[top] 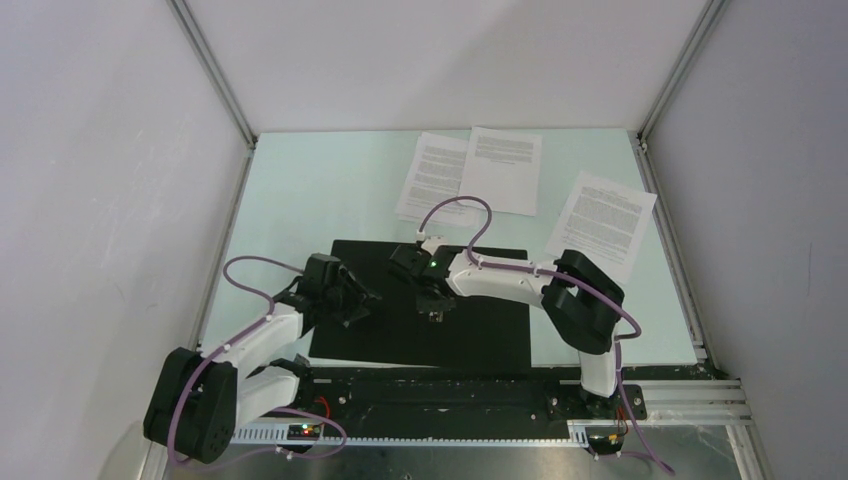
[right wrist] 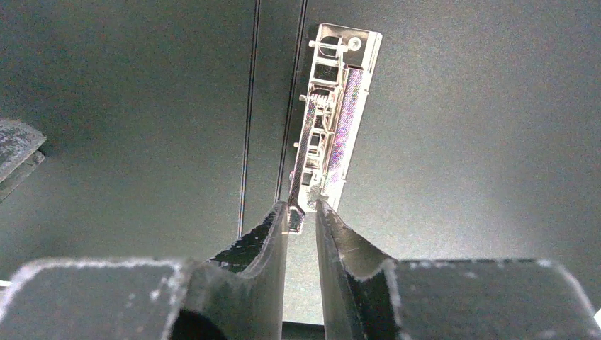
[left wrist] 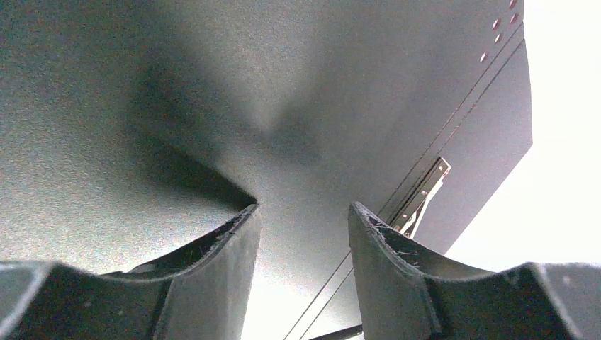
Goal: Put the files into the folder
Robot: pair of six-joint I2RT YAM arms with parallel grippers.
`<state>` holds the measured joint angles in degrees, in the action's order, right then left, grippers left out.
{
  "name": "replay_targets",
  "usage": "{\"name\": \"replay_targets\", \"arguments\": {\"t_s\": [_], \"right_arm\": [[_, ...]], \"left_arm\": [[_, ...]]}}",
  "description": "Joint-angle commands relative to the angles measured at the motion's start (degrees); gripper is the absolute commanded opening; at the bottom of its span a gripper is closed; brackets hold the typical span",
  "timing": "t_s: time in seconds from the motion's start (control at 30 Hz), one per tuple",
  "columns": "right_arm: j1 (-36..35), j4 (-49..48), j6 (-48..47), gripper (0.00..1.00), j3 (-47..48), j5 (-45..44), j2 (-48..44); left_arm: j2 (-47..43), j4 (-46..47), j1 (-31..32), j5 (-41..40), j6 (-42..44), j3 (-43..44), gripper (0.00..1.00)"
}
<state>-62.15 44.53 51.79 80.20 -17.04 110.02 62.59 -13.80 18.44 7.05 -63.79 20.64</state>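
Observation:
The folder (top: 480, 330) lies open on the table, black inside up. Three white printed files lie behind it: two overlapping sheets (top: 435, 178) (top: 502, 170) and one sheet (top: 603, 222) at the back right. My right gripper (top: 433, 312) (right wrist: 302, 209) is at the folder's middle, jaws nearly together around the tip of the raised lever of the metal clip (right wrist: 333, 106). My left gripper (top: 362, 300) (left wrist: 303, 209) is open and empty, low over the folder's left inside panel (left wrist: 212, 85). The clip also shows in the left wrist view (left wrist: 425, 195).
The pale green table top (top: 320, 190) is enclosed by white walls with aluminium corner posts (top: 215, 75). A black rail (top: 450, 385) with the arm bases runs along the near edge.

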Motion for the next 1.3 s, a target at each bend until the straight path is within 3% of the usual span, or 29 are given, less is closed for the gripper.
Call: {"name": "replay_targets", "arguments": {"t_s": [0.0,0.37,0.53,0.97,1.27], "right_arm": [[1.46,2.32,-1.52,0.25,-0.55,-2.07,-0.40],[4.15,0.91,-3.86,0.26,0.56,-2.54,-2.36],[5.44,0.26,-5.40,0.26,1.44,-2.45,-3.04],[7.81,-0.09,-8.15,0.29,1.42,-3.97,-8.37],[2.92,-5.36,-5.60,0.26,-12.33,0.33,-19.59]], "left_arm": [[2.80,-9.87,-0.86,-5.56,4.41,-3.10,0.58],[1.04,-9.88,-0.02,-4.28,5.57,-1.42,0.66],[-0.17,-9.90,2.56,-4.37,7.26,1.59,0.73],[-0.29,-9.89,6.06,-2.82,13.82,10.78,0.78],[-0.01,-9.93,6.22,-3.29,14.89,16.25,0.78]]}}
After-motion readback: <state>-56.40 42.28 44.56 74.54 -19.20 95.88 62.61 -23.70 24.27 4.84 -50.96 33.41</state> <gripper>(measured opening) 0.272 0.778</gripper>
